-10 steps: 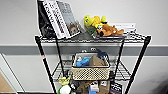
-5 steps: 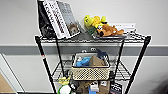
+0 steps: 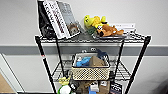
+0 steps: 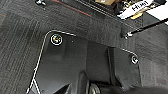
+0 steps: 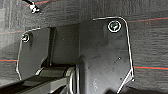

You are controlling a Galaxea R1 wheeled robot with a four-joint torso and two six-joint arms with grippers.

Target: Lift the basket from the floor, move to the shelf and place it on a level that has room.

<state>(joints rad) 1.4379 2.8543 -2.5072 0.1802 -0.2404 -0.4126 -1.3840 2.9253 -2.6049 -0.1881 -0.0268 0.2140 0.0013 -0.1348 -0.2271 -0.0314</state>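
The basket point(image 3: 90, 68) is sitting on the level point(image 3: 120, 72) second from the top of the shelf point(image 3: 42, 53), centred, holding blue and brown items. Books point(image 3: 58, 18) and plush toys point(image 3: 101, 26) are resting on the top tier. Both wrist cameras are facing the floor point(image 4: 22, 32); finger state of either gripper: cannot tell.

Across the last second, nothing on the tall black metal wire shelf point(image 3: 93, 40) has shifted; the small cream perforated basket point(image 3: 90, 70) sits on the second wire-grid level point(image 3: 119, 73) exactly as before; the framing of the head view is likewise unchanged, with no drift of the rack against the pale wall behind it.
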